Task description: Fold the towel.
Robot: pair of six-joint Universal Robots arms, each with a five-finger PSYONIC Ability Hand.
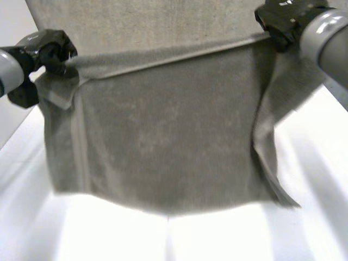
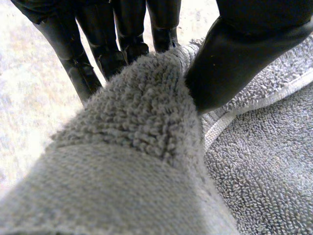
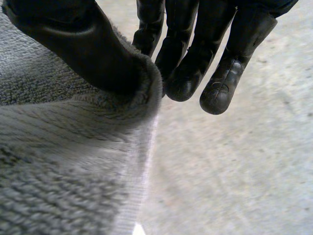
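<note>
Plainly the towel is being swung out to spread it on the table. The towel (image 1: 163, 136) hangs as a broad grey sheet between the two hands, above the white table (image 1: 304, 228), and grey concrete shows beyond its held edge.

The left hand (image 1: 46, 49) has the towel's upper left corner. Its thumb (image 2: 234, 63) is clamped onto a bunched ridge of cloth against the fingers (image 2: 122, 46) behind. The right hand (image 1: 280, 22) has the upper right corner. There the thumb (image 3: 83, 49) presses the hem against fingers (image 3: 186, 73) that curl only lightly.

As I judge it, the next move calls for both hands to travel level and together, laying the opposite edge down at the back before lowering the held edge at the front. Any lag on one side would skew the towel. The loose flap drooping below the right-hand corner may need evening out.

The cloth is thick terry with a looped, nubbly pile, crossed near its end by a flat woven band (image 2: 98, 191) and finished with a pale stitched hem (image 3: 142, 186). It is limp: its lower edge bows and its sides crumple inward.
</note>
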